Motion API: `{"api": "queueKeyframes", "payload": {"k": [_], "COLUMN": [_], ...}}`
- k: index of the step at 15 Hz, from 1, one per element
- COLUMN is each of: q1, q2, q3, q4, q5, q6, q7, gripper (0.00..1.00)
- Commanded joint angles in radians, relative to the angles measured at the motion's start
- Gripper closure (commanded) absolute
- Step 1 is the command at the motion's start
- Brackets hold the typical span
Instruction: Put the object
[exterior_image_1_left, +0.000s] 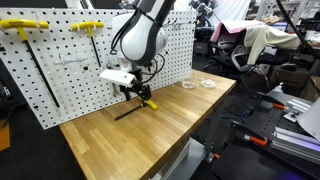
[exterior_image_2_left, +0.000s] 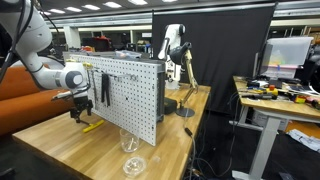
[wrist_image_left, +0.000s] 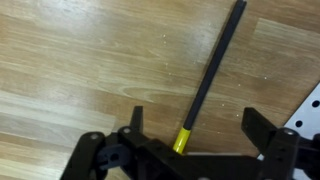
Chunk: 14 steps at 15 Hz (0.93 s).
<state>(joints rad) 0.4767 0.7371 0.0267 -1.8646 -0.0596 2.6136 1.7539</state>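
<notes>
Wooden table (wrist_image_left: 70, 60): lying beneath the fingers (wrist_image_left: 135, 118).
Black-and-yellow tool (wrist_image_left: 215, 65): lying between the fingers.
Gripper (wrist_image_left: 192, 116): fingers standing apart around the tool.

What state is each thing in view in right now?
tool: lying flat on the table, not gripped.
gripper: open, jaws either side of the tool.
pegboard: standing upright.
clear dishes: right way up, apparently empty.
</notes>
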Motion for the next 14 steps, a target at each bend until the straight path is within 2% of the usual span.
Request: {"api": "queueKeyframes", "payload": {"k": [1,11,12,13,14], "q1": [0.0,-0.008,-0.009,-0.008,-0.009], "q2": [0.03,0.093,0.097,0.099,0.1], "q3": [-0.004,0.007,0.007,0.006,0.006], "q4": [0.026,0.066,0.069,0.07,0.07], "q5": [0.03,0.073,0.076,0.077,0.078], "q6": [0.012,0.039,0.044,0.049,0.054], "q7": [0.021,0.015,0.015,0.015,0.014], "gripper": [0.0,0.0,0.07,0.26,0.32]}}
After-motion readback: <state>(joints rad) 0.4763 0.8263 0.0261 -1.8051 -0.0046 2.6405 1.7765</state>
